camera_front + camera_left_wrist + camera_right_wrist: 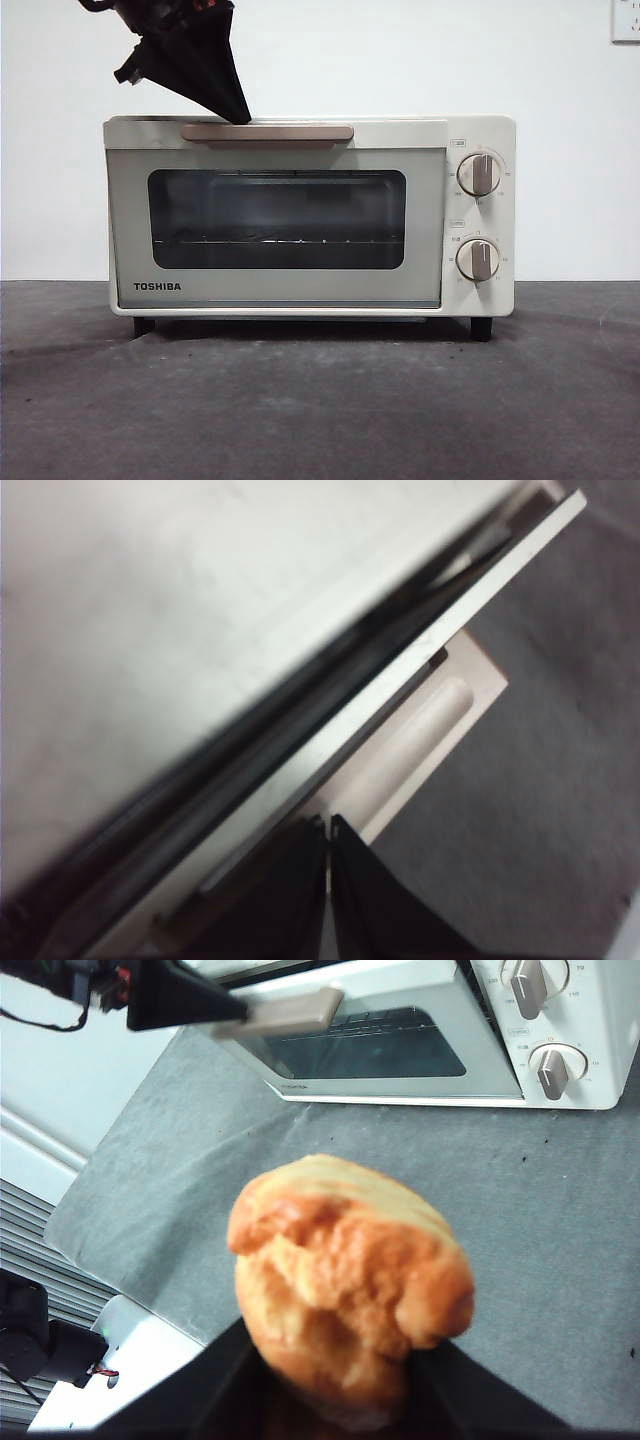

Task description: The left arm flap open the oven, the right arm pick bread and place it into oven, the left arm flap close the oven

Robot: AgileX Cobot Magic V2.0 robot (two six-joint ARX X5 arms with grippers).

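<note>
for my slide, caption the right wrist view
Right tool holds bread above the table, facing the oven.

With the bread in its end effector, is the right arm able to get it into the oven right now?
Probably not yet: the oven door looks only slightly open. The left end effector is only at the handle, while the right end effector holds the bread out front.

A plain white wall [320, 60] rises behind the grey felt-covered table [320, 400].

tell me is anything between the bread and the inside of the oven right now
Yes: the oven door looks barely cracked, covering the rack. The right pincer holds the bread in front of it; the left pincer is at the handle.
</note>
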